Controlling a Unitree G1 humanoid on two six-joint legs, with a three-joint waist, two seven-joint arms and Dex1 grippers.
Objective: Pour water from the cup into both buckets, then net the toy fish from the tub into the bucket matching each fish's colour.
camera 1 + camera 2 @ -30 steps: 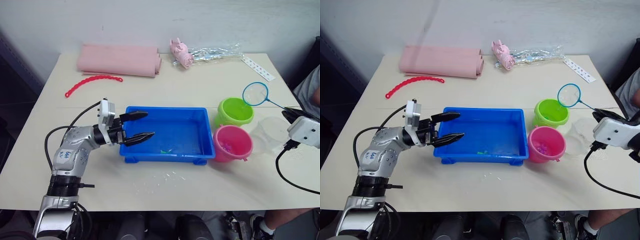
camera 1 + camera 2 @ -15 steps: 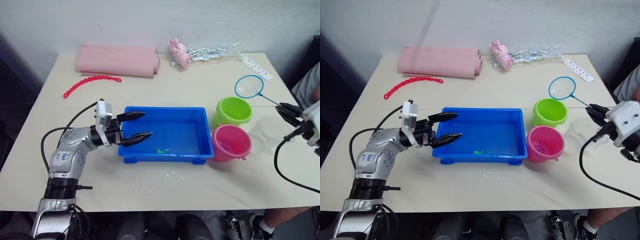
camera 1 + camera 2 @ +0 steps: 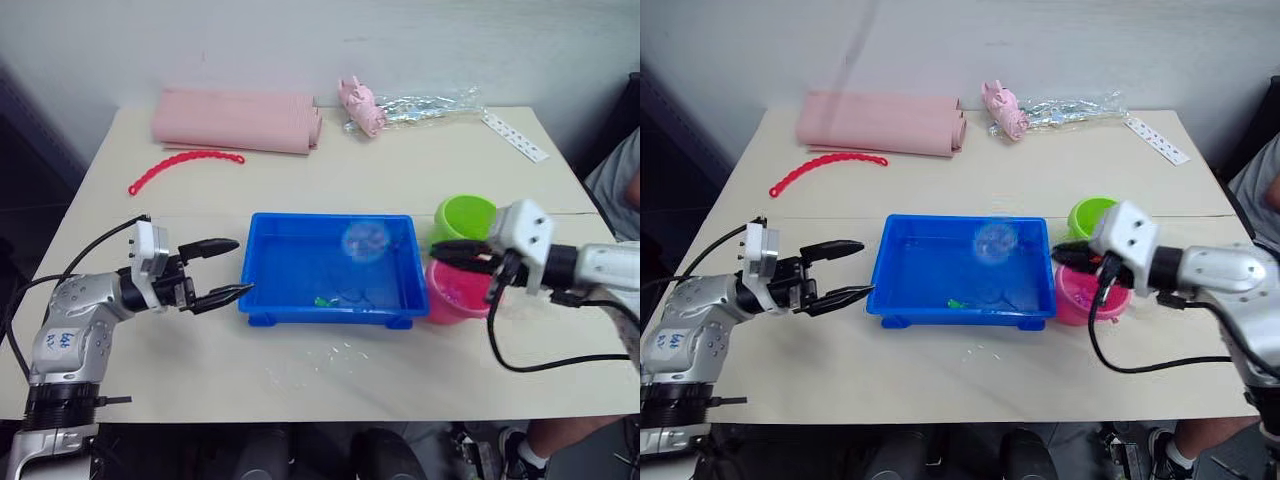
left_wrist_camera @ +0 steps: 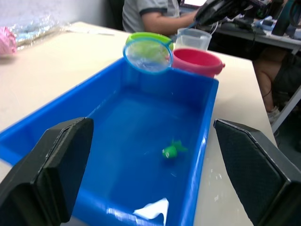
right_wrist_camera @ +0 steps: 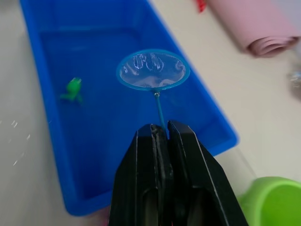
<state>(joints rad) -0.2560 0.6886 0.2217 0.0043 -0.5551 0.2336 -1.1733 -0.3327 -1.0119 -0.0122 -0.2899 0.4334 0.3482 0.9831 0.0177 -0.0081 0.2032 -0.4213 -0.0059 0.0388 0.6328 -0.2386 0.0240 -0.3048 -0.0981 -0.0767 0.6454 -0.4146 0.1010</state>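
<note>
A: Where's the net [image 5: 152, 69]?
B: Its ring hangs above the tub [image 3: 290, 300], toward the end nearest the buckets. The right end effector [image 5: 160, 133] has its fingers pressed together on the thin handle.
A: And the fish?
B: One green fish [image 4: 172, 150] lies on the tub floor, apart from the net.
A: The buckets?
B: The green bucket [image 3: 463, 216] and the pink bucket [image 3: 452, 292] stand just beside the tub's right end, with the clear cup [image 4: 193, 38] past them.
A: The other arm?
B: The left end effector [image 3: 232, 268] is spread wide, empty, just off the tub's left end above the counter [image 3: 400, 165].
</note>
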